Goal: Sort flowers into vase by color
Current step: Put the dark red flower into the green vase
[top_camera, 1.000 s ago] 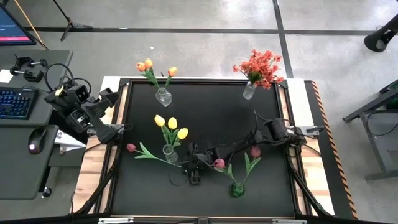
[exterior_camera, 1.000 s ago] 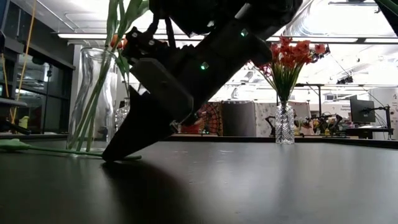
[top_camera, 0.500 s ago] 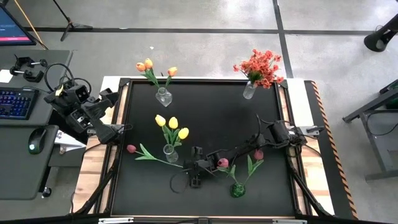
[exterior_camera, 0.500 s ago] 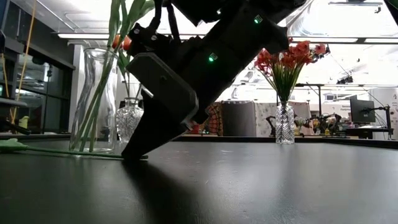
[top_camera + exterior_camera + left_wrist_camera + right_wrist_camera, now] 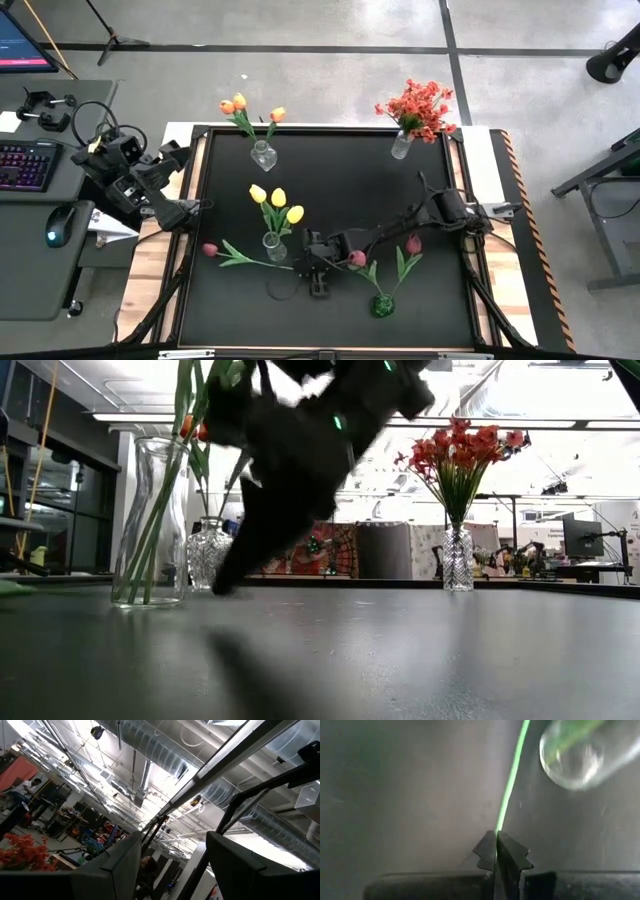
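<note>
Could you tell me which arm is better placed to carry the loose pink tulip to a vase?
The right arm. Its gripper is shut on the stem of the loose pink tulip lying on the table. The left gripper waits open at the table's left edge.

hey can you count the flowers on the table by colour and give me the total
Yellow tulips: 3
Orange tulips: 3
Dark pink tulips: 3, one lying on the mat with its stem pinched in the right hand
Red-orange blossom spray: 1 bunch
Total: 10
</note>
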Controlling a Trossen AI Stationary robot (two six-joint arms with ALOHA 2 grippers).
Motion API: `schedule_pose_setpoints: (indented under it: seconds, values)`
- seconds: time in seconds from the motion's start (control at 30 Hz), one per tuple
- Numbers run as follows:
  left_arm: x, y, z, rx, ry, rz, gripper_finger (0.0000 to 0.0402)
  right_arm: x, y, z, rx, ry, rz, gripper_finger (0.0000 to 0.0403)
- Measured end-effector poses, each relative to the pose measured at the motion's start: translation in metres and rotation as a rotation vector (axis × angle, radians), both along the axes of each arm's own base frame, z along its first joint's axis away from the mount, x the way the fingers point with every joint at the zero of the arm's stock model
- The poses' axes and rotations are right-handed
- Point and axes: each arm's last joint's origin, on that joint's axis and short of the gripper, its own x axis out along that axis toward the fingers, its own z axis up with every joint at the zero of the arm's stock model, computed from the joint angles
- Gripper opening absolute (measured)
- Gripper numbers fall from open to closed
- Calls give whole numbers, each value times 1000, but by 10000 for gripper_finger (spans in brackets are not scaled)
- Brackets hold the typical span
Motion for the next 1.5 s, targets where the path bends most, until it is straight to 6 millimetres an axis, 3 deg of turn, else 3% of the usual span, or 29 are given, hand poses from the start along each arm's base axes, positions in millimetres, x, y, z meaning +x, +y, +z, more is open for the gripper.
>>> schedule_pose_setpoints:
  seconds: [0.4, 0.57, 0.7, 0.93, 1.07, 1.33, 1.5]
  values:
    - [-6, 7, 3, 14, -27, 43, 209, 20, -8, 76, -74, -48, 198, 1]
    - [-9, 11, 3, -15, -6, 69, 209, 24, -3, 90, -46, -102, 171, 1]
    - [-9, 11, 2, -7, 14, 76, 209, 28, 9, 73, -21, -86, 166, 34]
    - [-9, 11, 2, -13, 15, 77, 209, 38, 15, 33, -14, -34, 116, 159]
    - [-9, 12, 2, -15, 14, 77, 209, 41, 13, 16, -4, 2, 86, 204]
    - [-9, 12, 2, -15, 14, 79, 209, 42, 10, 17, -36, -5, 79, 224]
    - [-9, 12, 2, -16, 14, 79, 209, 45, 11, 3, -51, 4, 66, 225]
